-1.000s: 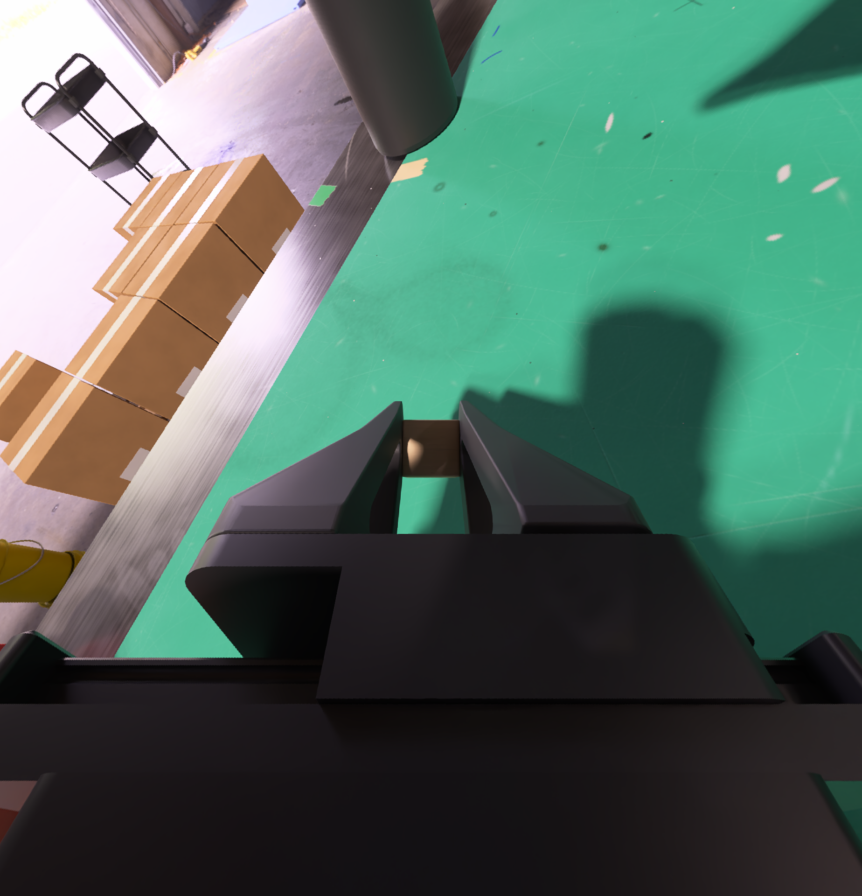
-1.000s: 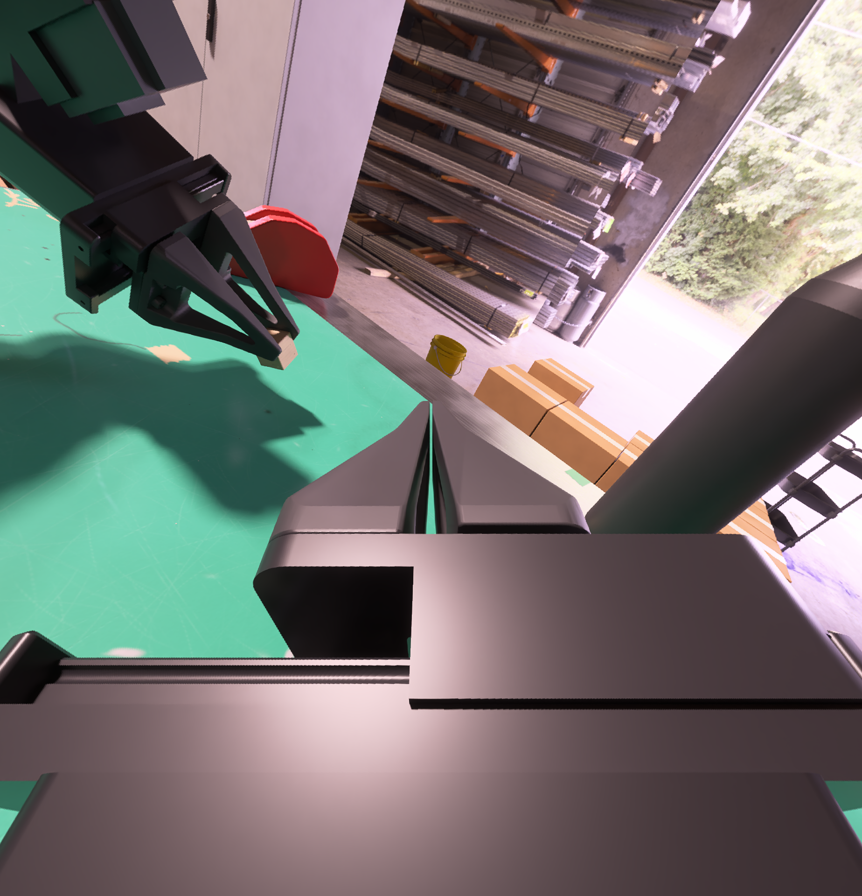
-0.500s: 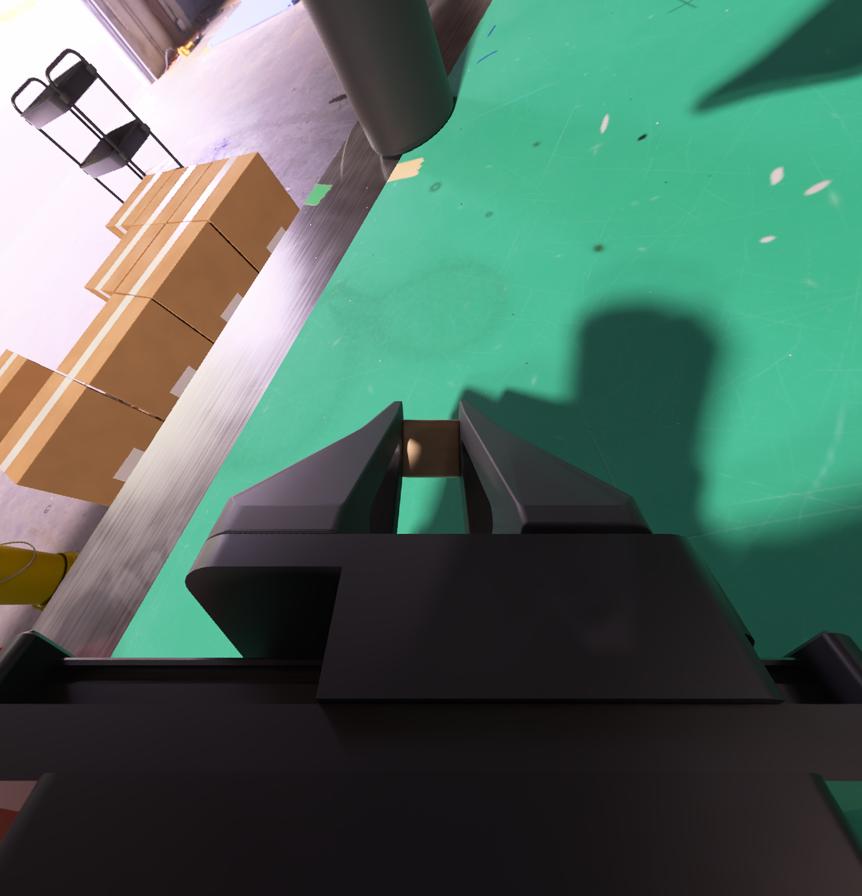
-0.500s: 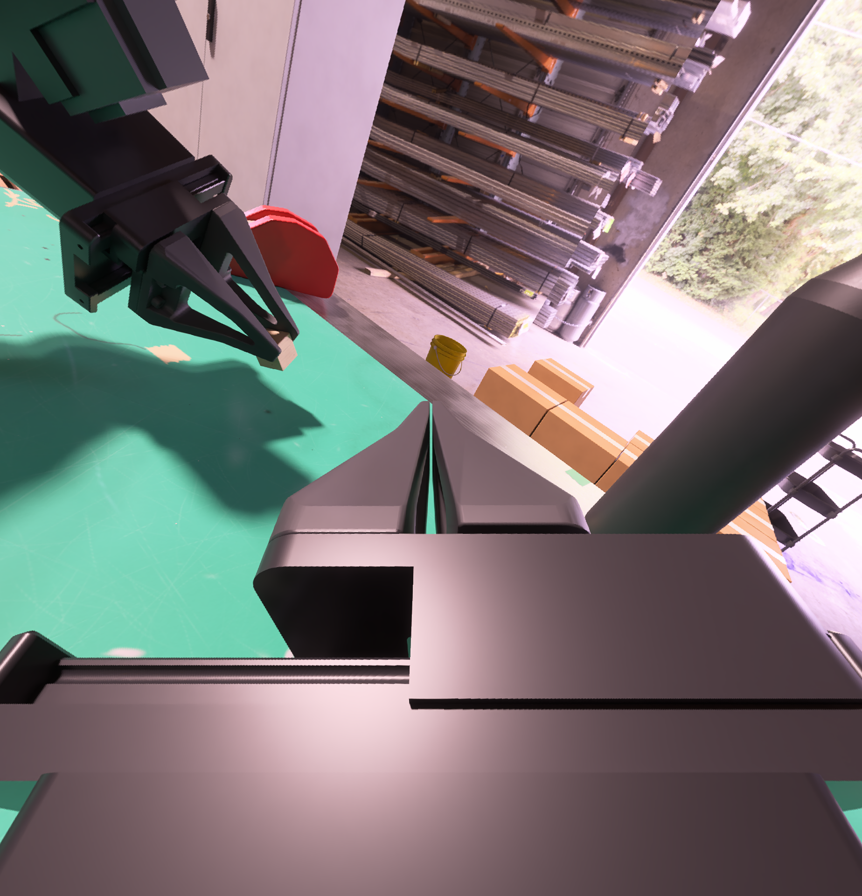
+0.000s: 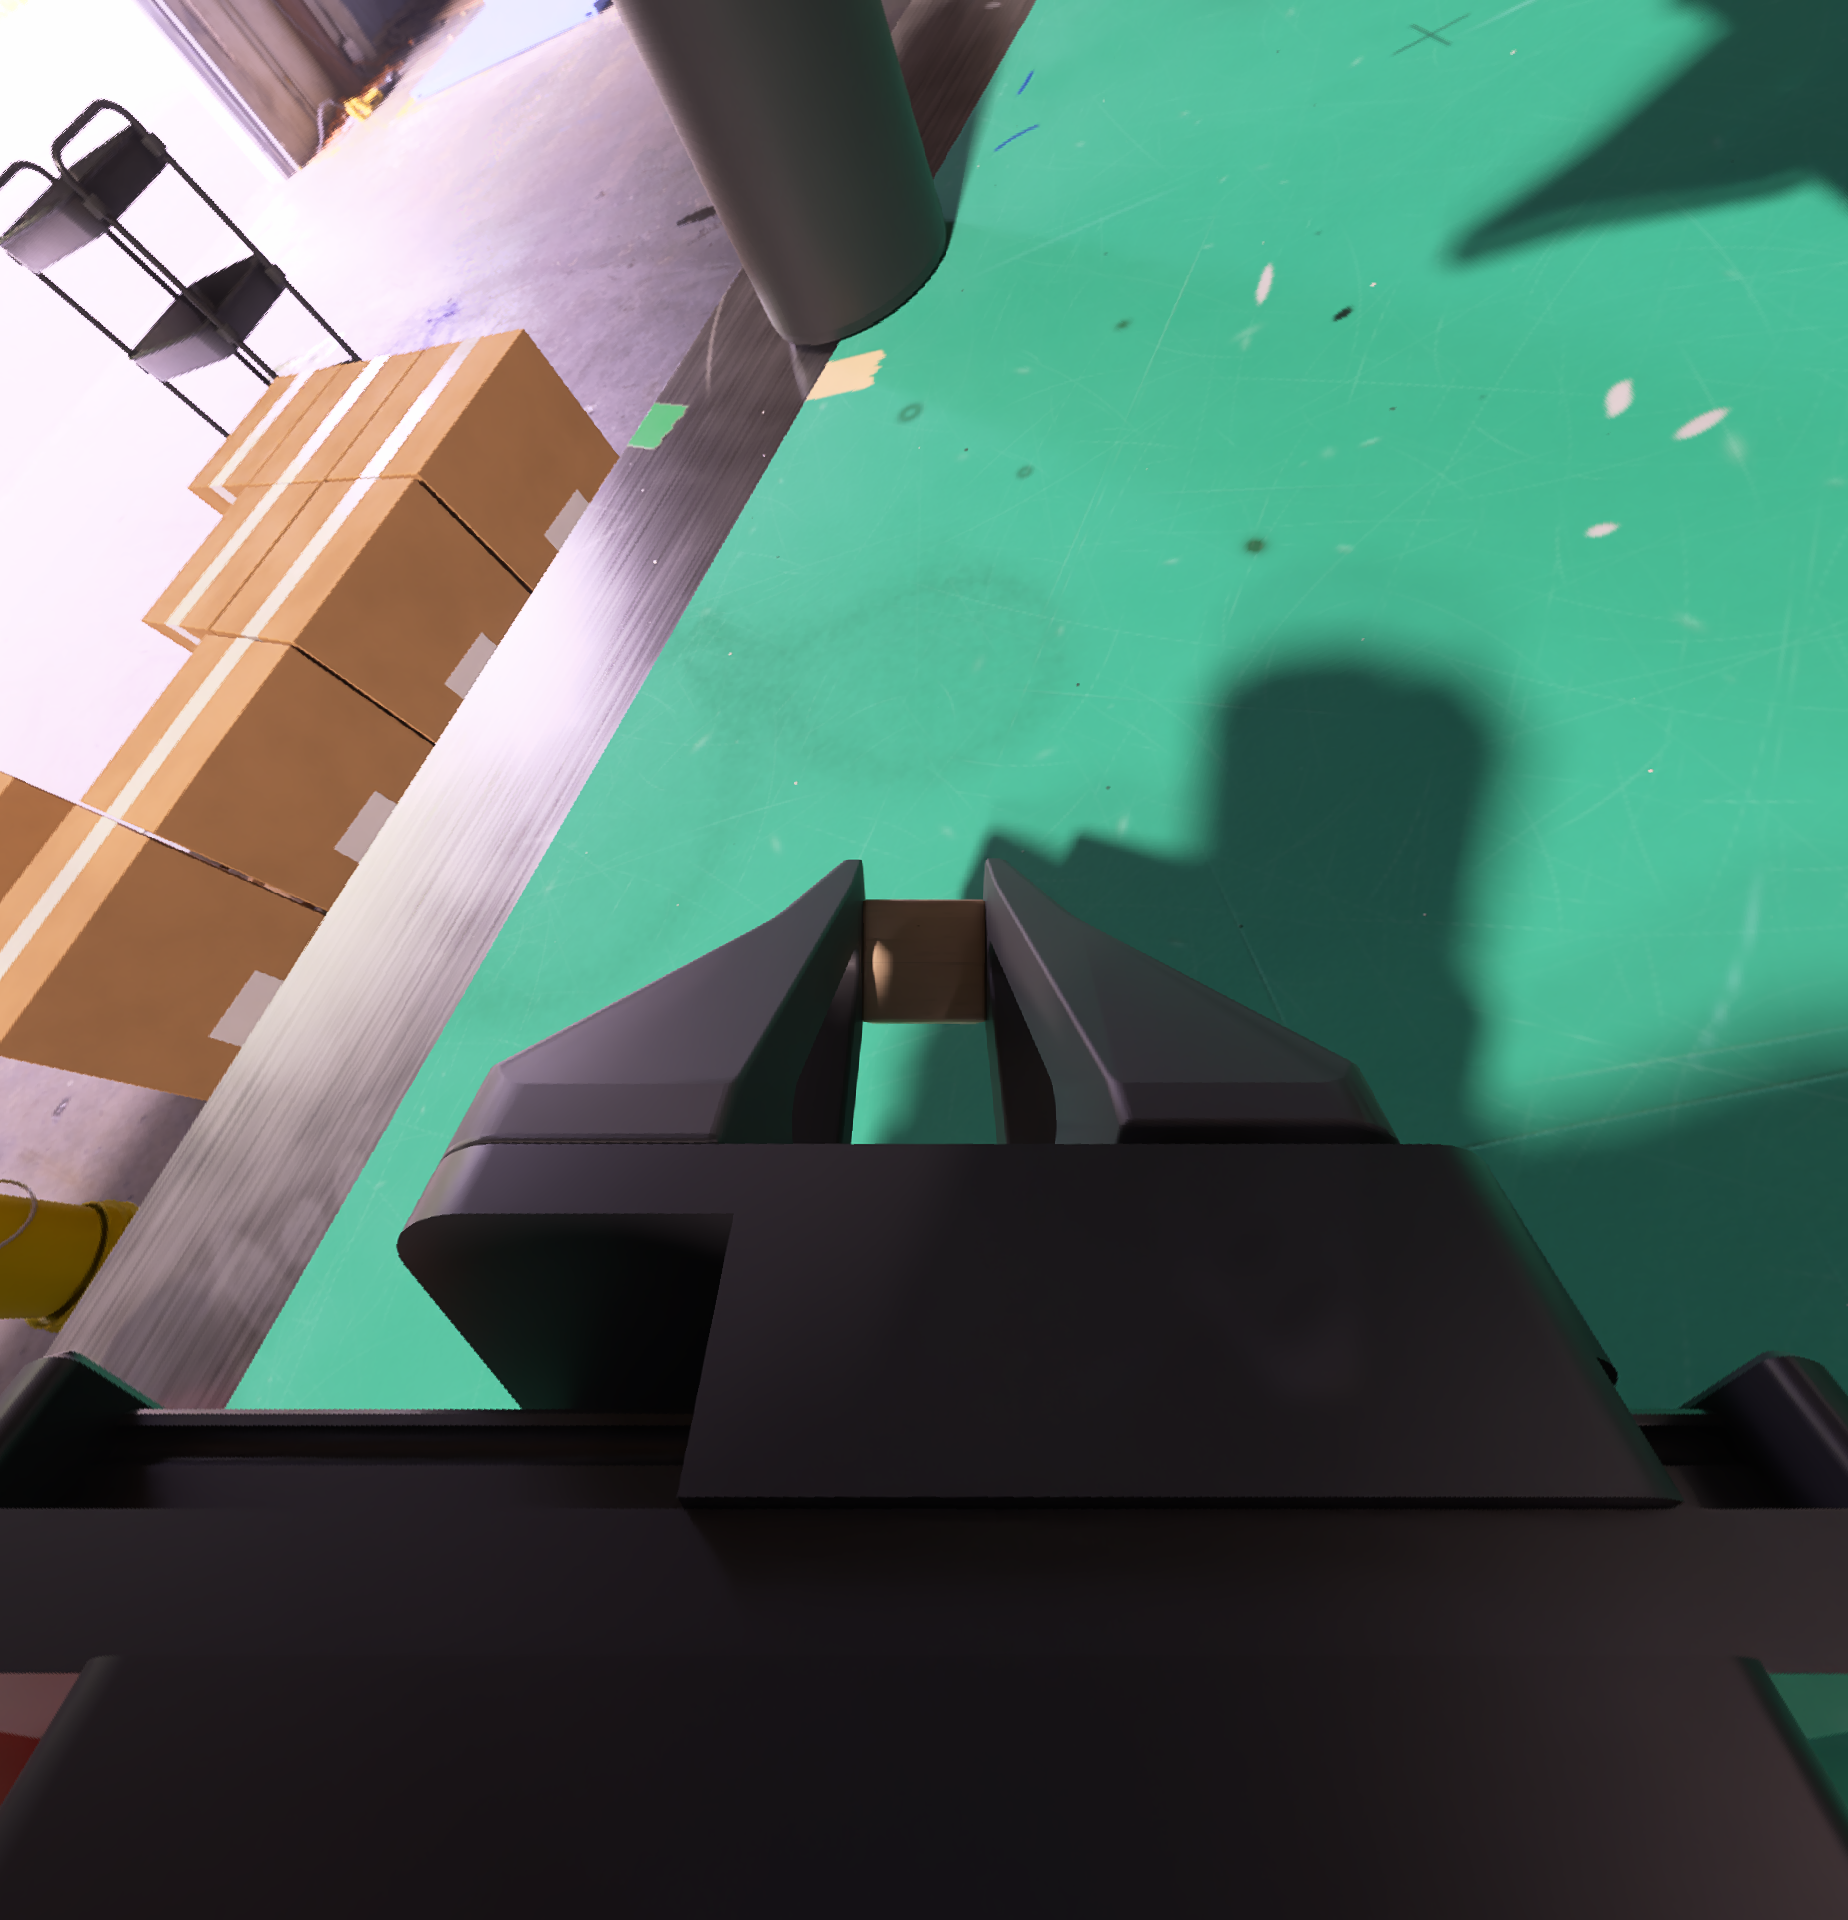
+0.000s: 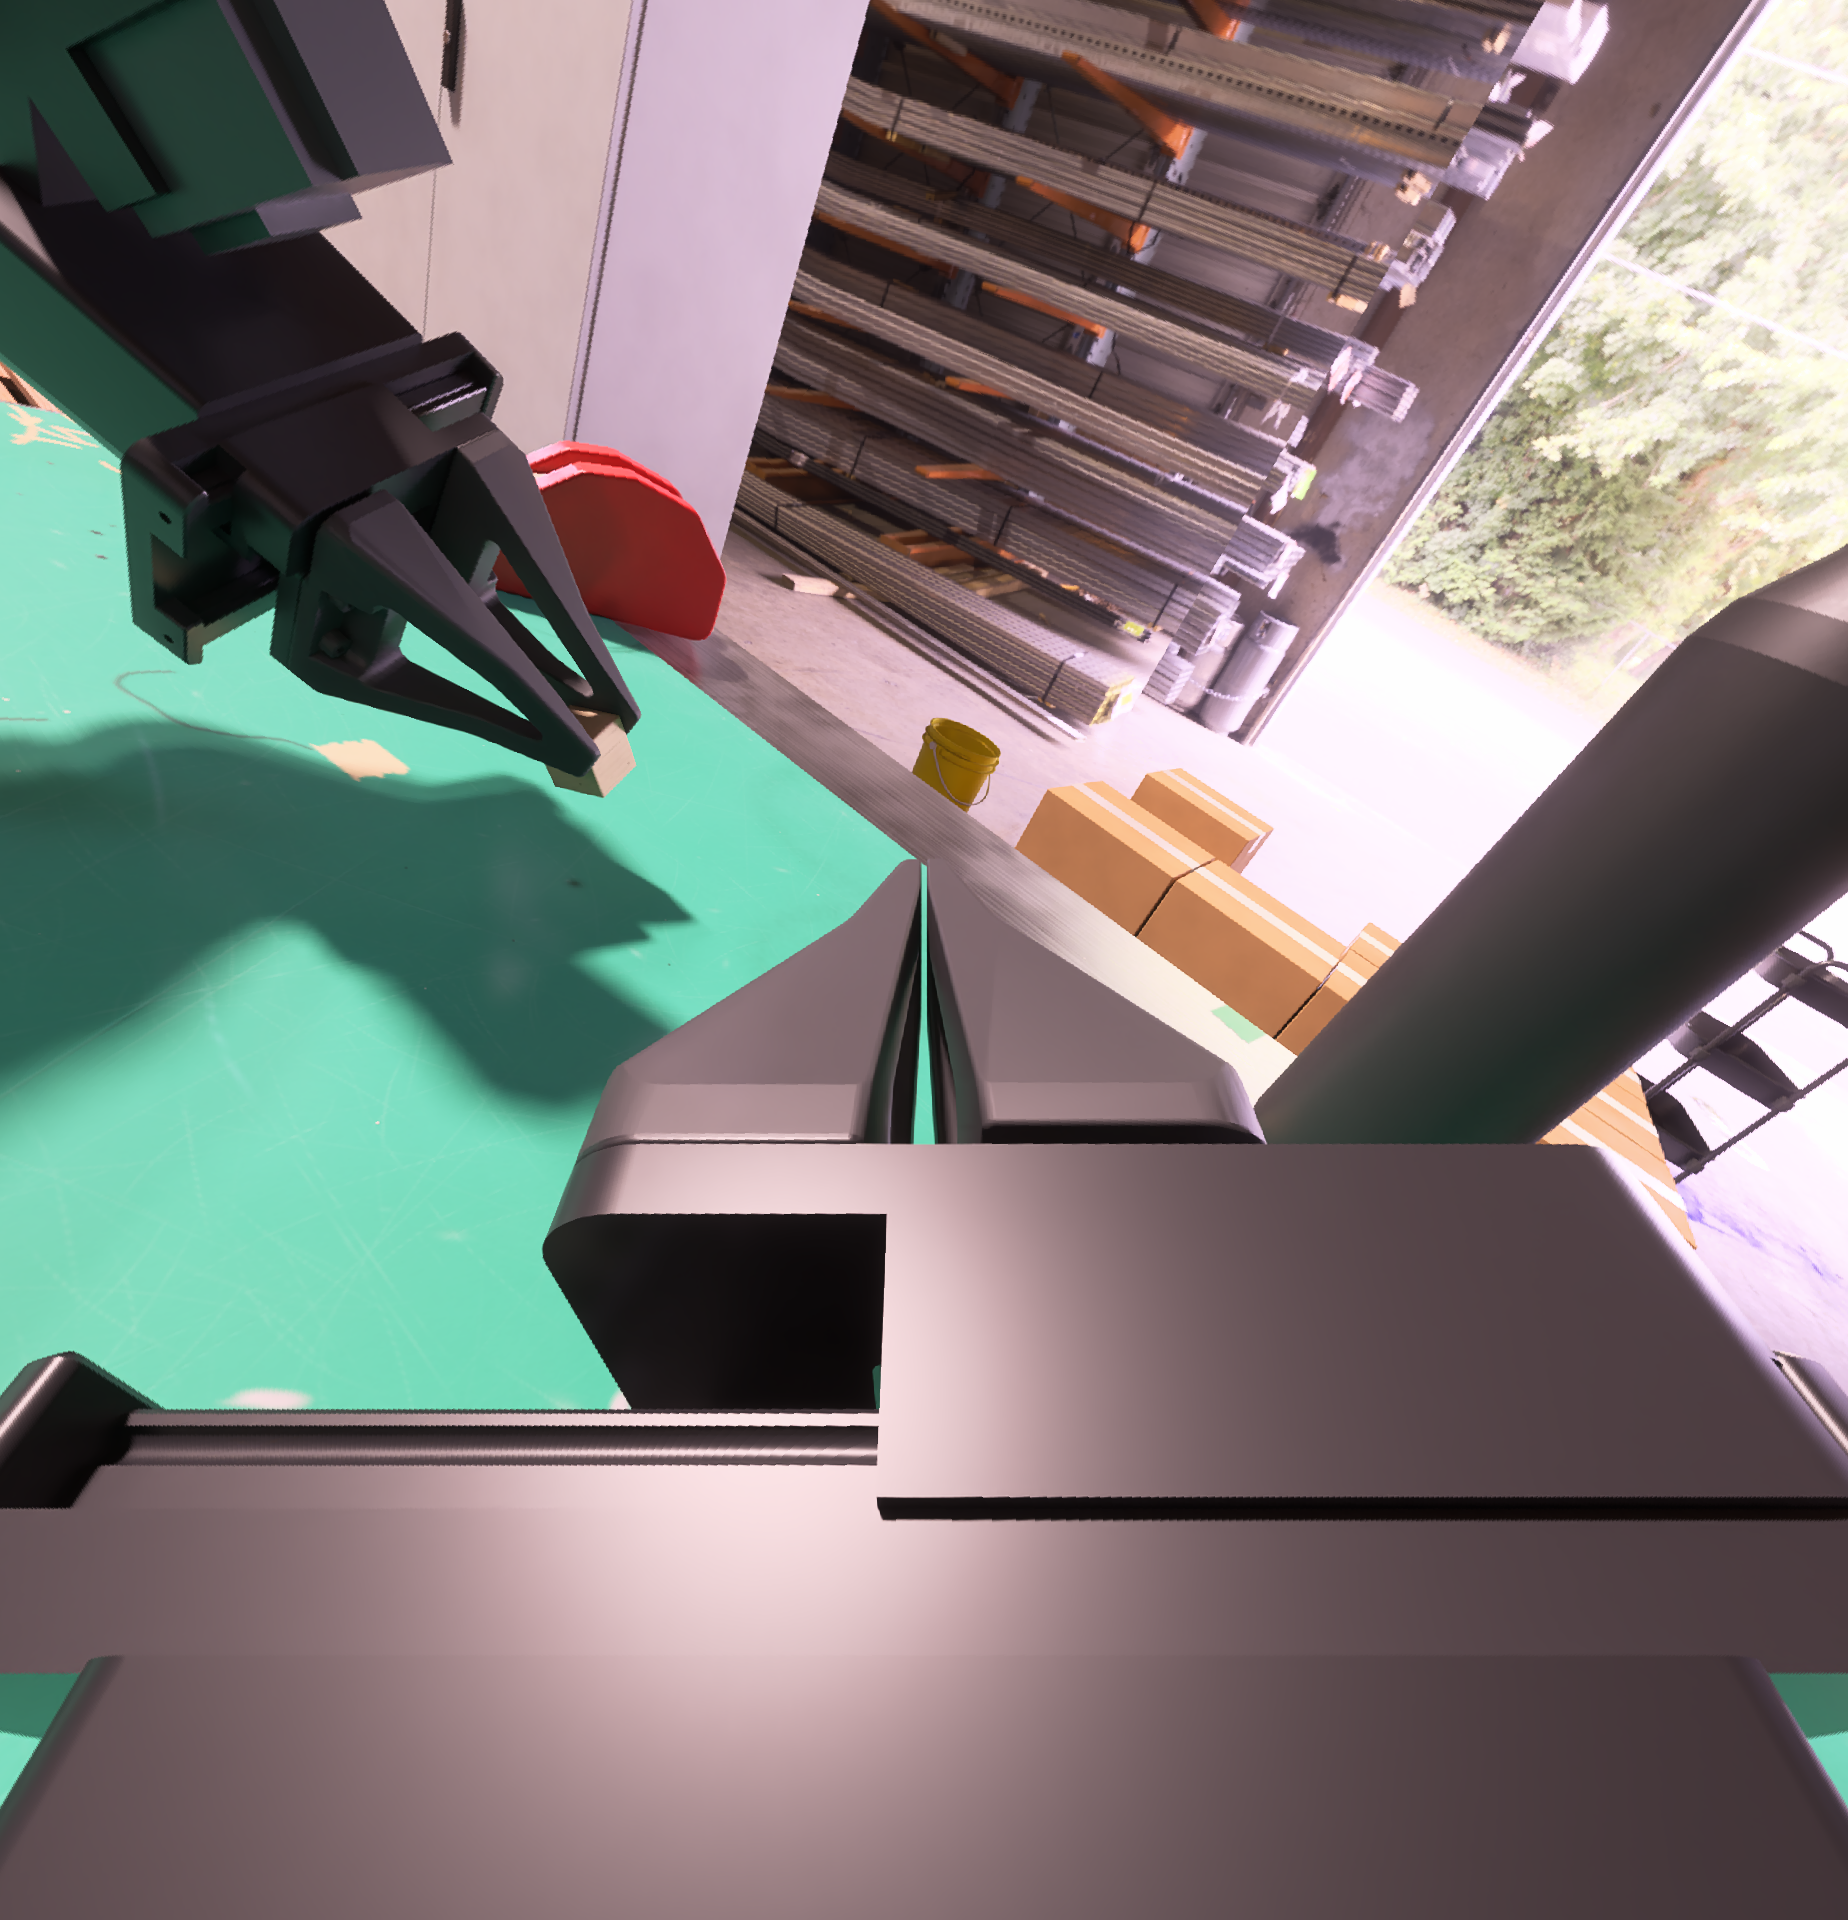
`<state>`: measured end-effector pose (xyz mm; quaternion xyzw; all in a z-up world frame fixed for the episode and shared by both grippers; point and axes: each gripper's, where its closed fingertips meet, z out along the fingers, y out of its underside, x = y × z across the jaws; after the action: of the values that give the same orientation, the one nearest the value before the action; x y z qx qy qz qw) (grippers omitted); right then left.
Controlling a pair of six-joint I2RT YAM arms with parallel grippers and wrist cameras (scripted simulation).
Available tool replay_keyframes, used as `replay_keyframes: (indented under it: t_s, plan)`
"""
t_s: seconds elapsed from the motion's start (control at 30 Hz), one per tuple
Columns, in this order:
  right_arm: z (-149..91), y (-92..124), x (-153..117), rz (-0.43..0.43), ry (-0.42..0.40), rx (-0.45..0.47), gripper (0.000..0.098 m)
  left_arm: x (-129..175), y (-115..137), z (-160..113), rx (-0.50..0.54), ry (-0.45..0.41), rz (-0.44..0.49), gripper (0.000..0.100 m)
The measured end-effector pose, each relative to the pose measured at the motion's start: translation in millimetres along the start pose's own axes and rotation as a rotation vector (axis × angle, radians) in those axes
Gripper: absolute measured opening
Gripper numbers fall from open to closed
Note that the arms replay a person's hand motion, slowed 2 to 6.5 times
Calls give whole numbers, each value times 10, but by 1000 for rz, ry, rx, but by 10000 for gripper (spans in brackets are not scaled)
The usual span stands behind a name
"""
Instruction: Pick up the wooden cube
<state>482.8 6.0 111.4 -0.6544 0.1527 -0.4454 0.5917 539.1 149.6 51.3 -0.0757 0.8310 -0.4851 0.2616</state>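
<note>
Where the green table [image 5: 1263,582] meets its grey edge strip, brown boxes [image 5: 307,665] sit on the floor beyond, with a yellow bucket [image 6: 956,762] and a red shape [image 6: 629,551] farther along that same edge. Over the table, the left arm slants down from the upper left of the right wrist view, its gripper [image 6: 587,748] tipped toward the surface near that edge. Its fingers are clamped on two opposite faces of the cube [image 5: 925,961], pinching it at the very tips. Seen from the right wrist view, the cube [image 6: 600,758] hangs clear of the table, with the arm's shadow spread on the green below it. The right gripper [image 6: 922,883] points toward the same edge, its fingers pressed together with only a sliver of green between them and nothing held. It stays well apart from the cube
</note>
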Motion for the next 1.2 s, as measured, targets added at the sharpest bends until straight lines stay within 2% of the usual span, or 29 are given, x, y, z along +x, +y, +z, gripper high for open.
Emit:
replay_keyframes:
  t_s: [1.2]
  plan:
    - [0,0,0,0,0,0,9,57,7,4,-24,64,-29,190]
